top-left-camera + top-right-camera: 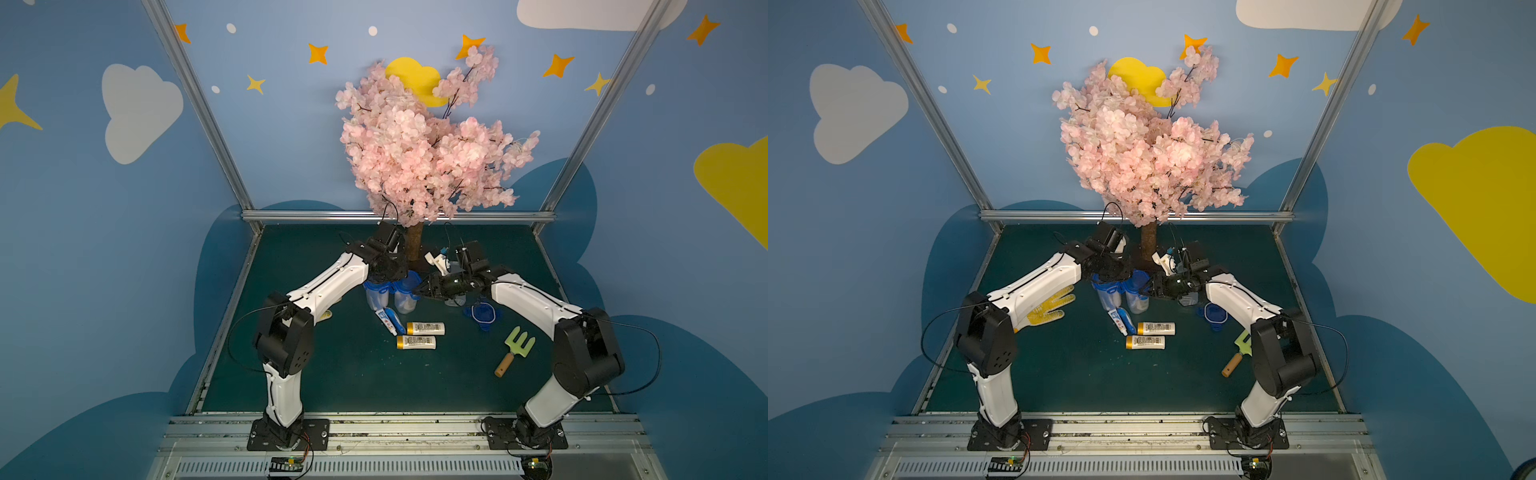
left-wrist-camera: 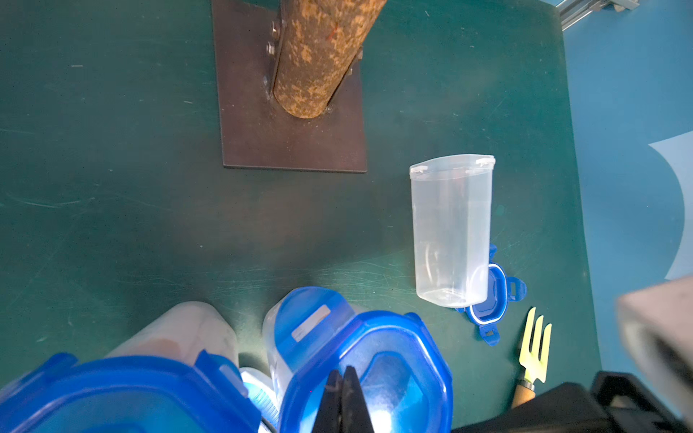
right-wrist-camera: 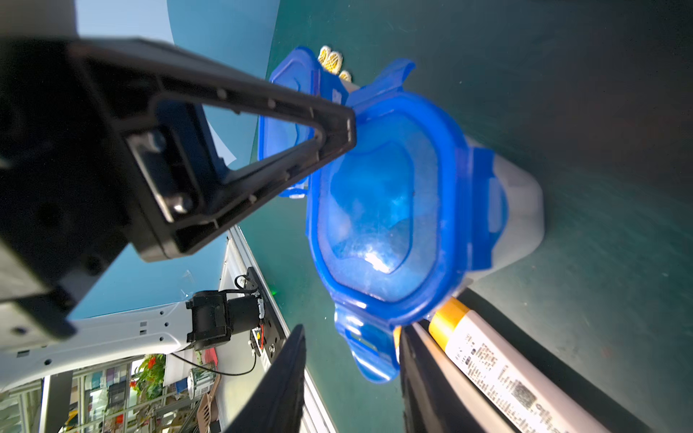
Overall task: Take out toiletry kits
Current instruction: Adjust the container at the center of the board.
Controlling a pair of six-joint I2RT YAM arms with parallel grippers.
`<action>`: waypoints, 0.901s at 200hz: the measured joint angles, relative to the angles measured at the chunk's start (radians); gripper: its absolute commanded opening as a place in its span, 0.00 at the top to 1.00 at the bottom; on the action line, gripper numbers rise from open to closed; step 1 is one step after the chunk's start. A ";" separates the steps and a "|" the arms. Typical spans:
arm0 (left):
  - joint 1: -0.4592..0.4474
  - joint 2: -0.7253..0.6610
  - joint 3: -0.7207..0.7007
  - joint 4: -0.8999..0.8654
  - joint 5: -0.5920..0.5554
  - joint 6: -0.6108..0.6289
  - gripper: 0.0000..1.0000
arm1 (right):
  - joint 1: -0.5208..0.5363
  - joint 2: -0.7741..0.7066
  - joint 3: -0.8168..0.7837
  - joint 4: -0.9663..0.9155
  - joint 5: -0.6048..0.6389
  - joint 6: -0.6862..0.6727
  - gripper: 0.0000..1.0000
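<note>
On the left of the dark green table (image 1: 332, 386), a yellow glove (image 1: 1050, 307) is seen beside the left arm. The left gripper (image 2: 343, 378) is pressed together, its tips set on the blue lid (image 3: 386, 210) of an upright closed jar (image 1: 405, 301). A second closed jar (image 1: 376, 297) is stood just beside it. Their contents cannot be made out.

Nearer the robot, kit pieces already taken out are laid flat: a toothpaste tube (image 1: 384, 321), a blue wrapped piece (image 1: 395, 320), a bottle (image 1: 426, 328) and a second bottle (image 1: 415, 342). The bottles are laid across the table, caps toward the left arm.

From the right, the right gripper (image 3: 354, 337) is reached in sideways, its jaws spread around the lid's clip tab (image 3: 369, 356), not clamped on it. This arm is judged the nearer for unlatching. Farther right, an empty jar (image 2: 450, 228), a loose lid (image 2: 495, 296) and a garden fork (image 1: 515, 351) are laid.
</note>
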 measured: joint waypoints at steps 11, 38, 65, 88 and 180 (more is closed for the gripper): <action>0.000 0.000 0.000 0.001 0.008 0.000 0.98 | 0.013 0.000 -0.010 0.012 -0.002 0.012 0.58; -0.003 0.001 0.001 0.000 0.023 0.005 0.98 | 0.033 0.000 -0.031 0.046 -0.016 0.044 0.58; -0.010 0.001 0.005 -0.005 0.026 0.016 0.98 | 0.031 -0.011 -0.061 0.077 -0.025 0.063 0.58; -0.019 -0.007 0.010 -0.012 0.026 0.026 0.97 | -0.002 -0.062 -0.107 0.088 -0.040 0.075 0.55; -0.054 -0.143 -0.097 0.007 0.030 0.040 0.98 | -0.150 -0.032 -0.161 0.340 -0.168 0.214 0.44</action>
